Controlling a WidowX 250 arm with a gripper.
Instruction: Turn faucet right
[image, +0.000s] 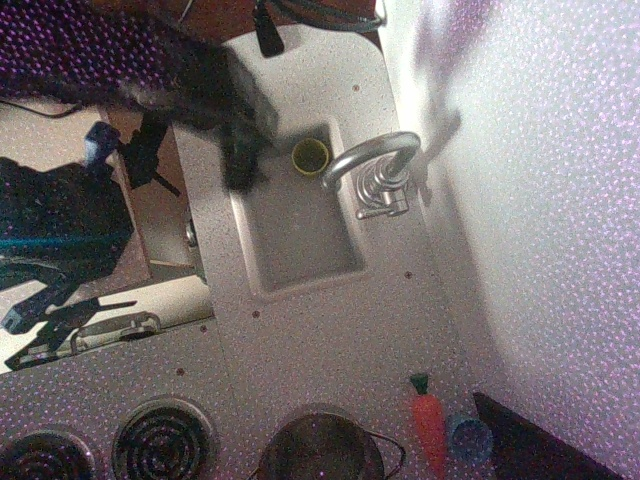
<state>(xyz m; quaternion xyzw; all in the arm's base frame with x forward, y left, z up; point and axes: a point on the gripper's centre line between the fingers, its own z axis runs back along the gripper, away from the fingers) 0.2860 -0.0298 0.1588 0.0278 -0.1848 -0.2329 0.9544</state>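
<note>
The faucet (375, 165) is shiny silver, with an arched spout reaching over the sink (300, 262) and a small lever on its base. Its spout tip hangs near a yellow-green cup (310, 155) in the sink's far end. My gripper (240, 165) is a dark blurred shape at the sink's left rim, well apart from the faucet. I cannot tell whether its jaws are open or shut. The arm stretches in from the top left.
A toy carrot (429, 425) and a blue cup (468, 436) lie by the wall at the bottom right. A pot (320, 447) and stove burners (163, 440) are along the bottom edge. The wall (540, 200) rises right behind the faucet.
</note>
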